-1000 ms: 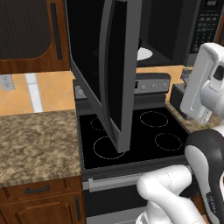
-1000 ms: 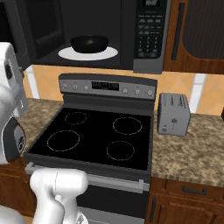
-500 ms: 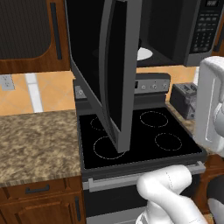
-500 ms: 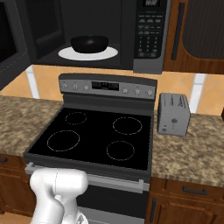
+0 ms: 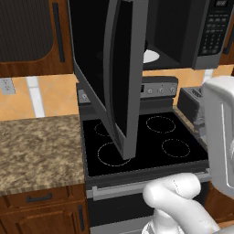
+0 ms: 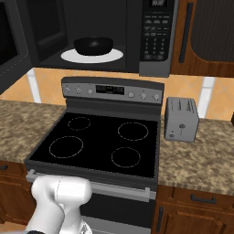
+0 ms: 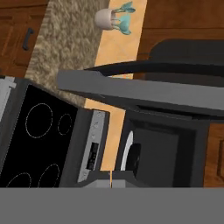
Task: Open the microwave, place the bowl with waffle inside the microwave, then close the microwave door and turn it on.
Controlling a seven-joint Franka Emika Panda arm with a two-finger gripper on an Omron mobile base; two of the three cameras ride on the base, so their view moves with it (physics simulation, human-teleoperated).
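Above the stove [image 5: 141, 146], in the left base view, the microwave [image 5: 192, 32] is seen with the microwave door [image 5: 121, 68] swung wide toward the camera, edge-on. A sliver of the white turntable plate [image 5: 153, 56] is visible inside the cavity, past the door's edge. The door is judged stiff and hinged, moving only in an arc; it would best be pushed flat on its outer glass near the free edge, far from the hinge, where least force is needed.

From the right base view, the cavity is seen head-on: the bowl with waffle [image 6: 93, 45] is already set on the turntable plate [image 6: 114, 55], roughly centred. The waffle itself cannot be made out inside the dark bowl. The bowl is judged light and rigid, and needs no further handling. The keypad panel [image 6: 155, 32] lies to the right of the cavity; its small buttons would call for a light, precise press. A toaster [image 6: 181, 119] stands on the counter [image 6: 201, 160] beside the stove.

Through the hand view, rolled sideways, the door [image 7: 144, 92] is seen crossing the frame, with the plate and bowl [image 7: 132, 158] beyond it. The tool's fingers are not distinguishable, so whether it is wide or narrow cannot be told.
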